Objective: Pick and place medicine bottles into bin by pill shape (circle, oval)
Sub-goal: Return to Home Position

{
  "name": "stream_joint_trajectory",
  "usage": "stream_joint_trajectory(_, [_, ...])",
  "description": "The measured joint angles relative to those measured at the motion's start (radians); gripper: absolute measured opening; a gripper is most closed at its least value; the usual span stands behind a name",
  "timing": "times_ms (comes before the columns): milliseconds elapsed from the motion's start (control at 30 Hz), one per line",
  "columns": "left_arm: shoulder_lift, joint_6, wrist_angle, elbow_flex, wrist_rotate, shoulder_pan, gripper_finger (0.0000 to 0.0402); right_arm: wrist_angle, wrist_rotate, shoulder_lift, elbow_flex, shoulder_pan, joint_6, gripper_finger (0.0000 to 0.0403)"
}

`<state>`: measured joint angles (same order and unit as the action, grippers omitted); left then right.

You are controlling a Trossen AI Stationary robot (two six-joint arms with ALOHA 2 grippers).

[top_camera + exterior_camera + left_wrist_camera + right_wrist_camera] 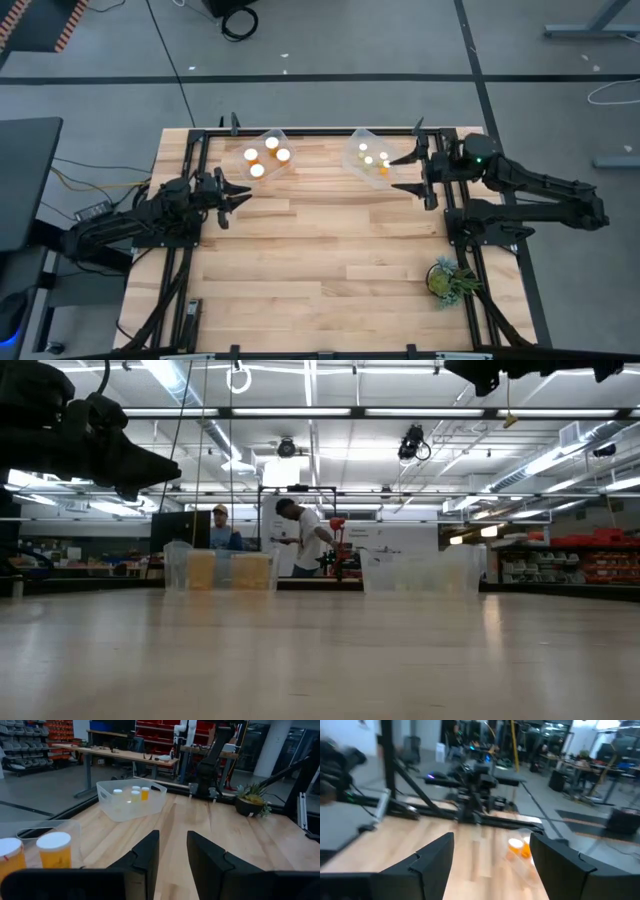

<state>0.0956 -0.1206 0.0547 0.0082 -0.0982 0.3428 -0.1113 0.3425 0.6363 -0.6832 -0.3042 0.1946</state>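
- In the low view the bottles (pixel 226 572) merged into an amber band behind the wall of the left bin (pixel 178 565). The right bin (pixel 420 570) looked almost clear, and what it held could not be made out.
- The right wrist view was smeared. Only an orange blot showed close to one finger, and which bin it sat in could not be told.
- The left wrist view cut off the near bin at the frame edge, with one bottle only partly in view.
- From above, four larger bottles sat in the left bin and four smaller ones in the right bin, showing mostly as white caps.
- In the left wrist view they stood upright, caps on top, long axis vertical.
- The left gripper (pixel 243 195) hung over the table (pixel 320 250) near the left bin, its fingers a little apart and nothing between them.
- The right gripper (pixel 396 173) hung just beside the right bin, fingers spread wide and empty.
- A plant (pixel 447 280) stood near the table's right edge, well apart from both bins.
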Motion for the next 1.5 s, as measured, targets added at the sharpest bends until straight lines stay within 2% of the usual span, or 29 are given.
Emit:
stream_joint_trajectory(233, [0.002,0.01,0.001,0.0,0.0,0.0,0.0107,0.144,0.095,-0.067,0.139,0.0,-0.133,0.0264])
stream_joint_trajectory(700, [0.002,-0.003,0.0,0.0,0.0,0.0,0.0107,0.453,0.135,-0.082,0.423,0.0,-0.19,0.0264])
stream_joint_trajectory(1033, [0.002,-0.003,0.0,-0.001,0.0,0.001,0.0107,0.518,0.135,-0.092,0.479,-0.007,-0.194,0.0264])
stream_joint_trajectory(1267, [0.002,-0.003,0.0,-0.001,0.0,0.001,0.0107,0.69,0.135,-0.097,0.583,-0.006,-0.261,0.0264])
stream_joint_trajectory(1500, [0.002,-0.003,0.0,-0.001,0.0,0.001,0.0107,0.65,0.169,-0.173,0.596,-0.008,-0.351,0.0264])
